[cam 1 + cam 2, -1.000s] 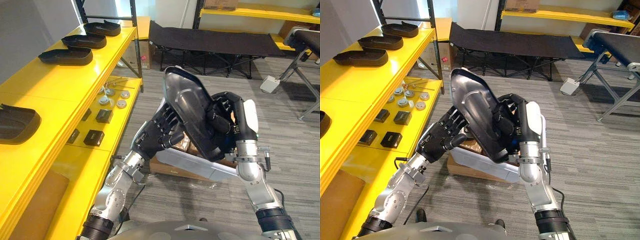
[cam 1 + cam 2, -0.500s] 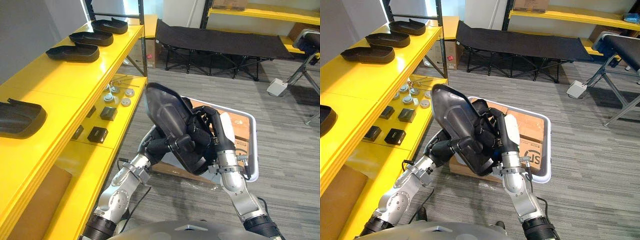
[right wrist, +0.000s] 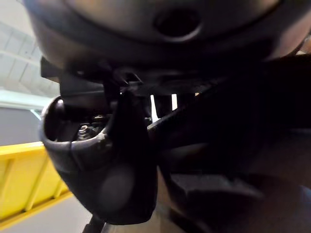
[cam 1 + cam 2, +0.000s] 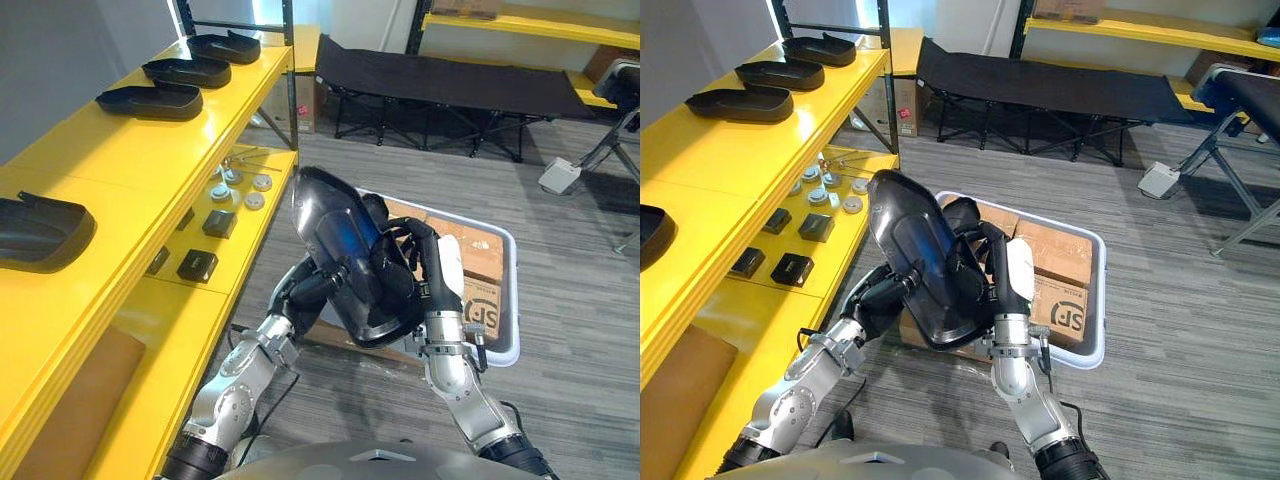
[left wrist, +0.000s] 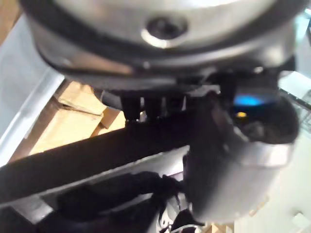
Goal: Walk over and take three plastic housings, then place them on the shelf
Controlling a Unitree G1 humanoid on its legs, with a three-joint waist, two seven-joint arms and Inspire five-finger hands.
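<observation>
A glossy black plastic housing hangs tilted in front of me, above the floor and level with the lower shelf. My left hand grips its lower left edge from beneath. My right hand has its fingers curled over the right edge. In the left wrist view the thumb presses beside the housing's dark rim. On the yellow shelf to my left lie three housings in a row at the far end. Another housing lies nearer me.
A white bin with cardboard boxes sits on the grey floor under my hands. The lower shelf board carries small black boxes and round silver parts. A black folding cot stands at the back. A metal stand is at the far right.
The housing has come lower and closer to my body and has turned between both hands. The view has shifted, so more of the white bin shows.
</observation>
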